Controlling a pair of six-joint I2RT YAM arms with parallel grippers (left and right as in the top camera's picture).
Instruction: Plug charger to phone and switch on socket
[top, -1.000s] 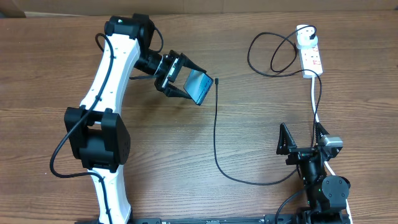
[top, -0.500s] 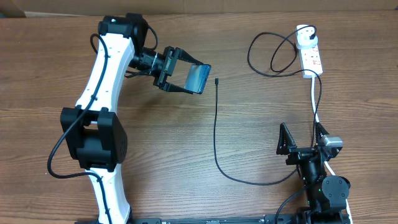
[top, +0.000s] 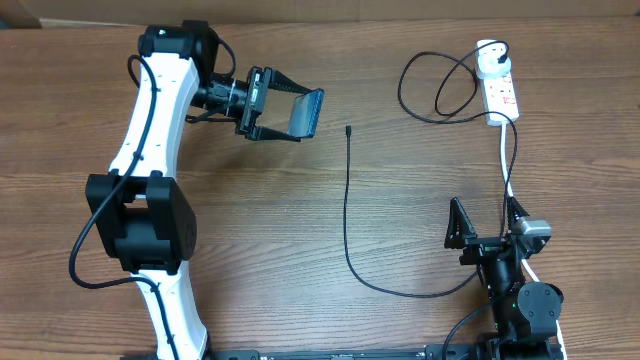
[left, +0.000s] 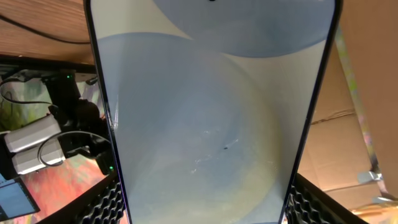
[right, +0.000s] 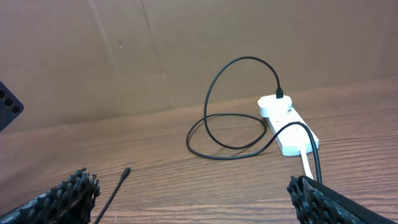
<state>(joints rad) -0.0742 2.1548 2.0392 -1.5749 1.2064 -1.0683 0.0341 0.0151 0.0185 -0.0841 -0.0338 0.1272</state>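
Holding phone (top: 306, 113) aloft, left fingers (top: 285, 86) pinching its edges; right fingers (top: 458, 225) spread, arm folded low.

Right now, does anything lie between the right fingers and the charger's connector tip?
Nothing visible does. Between the open right fingers and the connector tip there is only bare table and the charger's own black cable.

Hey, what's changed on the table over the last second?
The left hand, holding the phone, swung it farther back and to the left, away from the charger, turning the screen nearly edge-on to the overhead view. The charger, socket and open right hand stayed put.
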